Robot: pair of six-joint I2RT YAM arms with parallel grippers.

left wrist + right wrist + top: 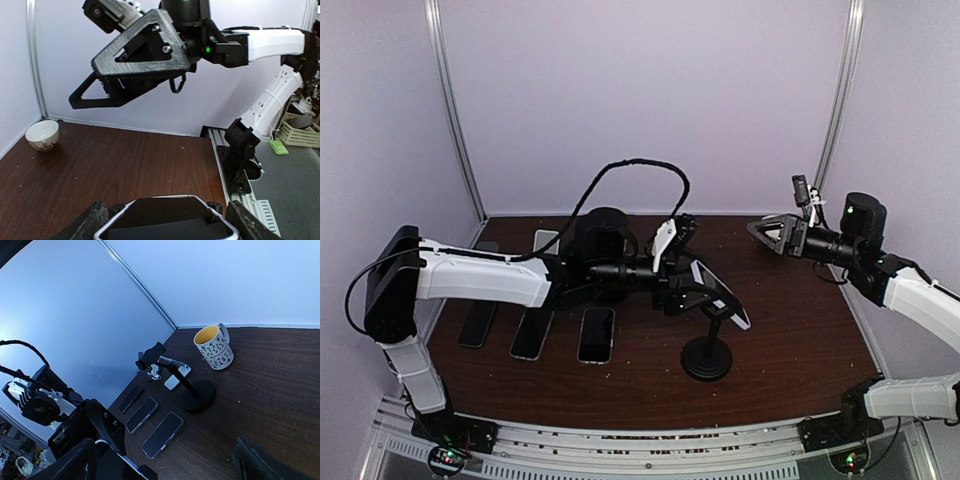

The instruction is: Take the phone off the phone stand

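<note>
The phone [165, 215] sat in the phone stand [707, 357], seemingly stiff, smooth and light, best held by its long edges, which the left end effector [170, 227] flanked, pinching or not I could not tell; the right end effector [775, 232] hung spread.

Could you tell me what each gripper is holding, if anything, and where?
Left gripper: the phone, by its two side edges, on the phone stand. Right gripper: open, empty.

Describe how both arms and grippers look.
The left arm and right arm have white shells over black joints. A black braided cable loops above the left; a green light glows on the right. The left gripper and right gripper are black; the right's fingers are triangular frames.
</note>
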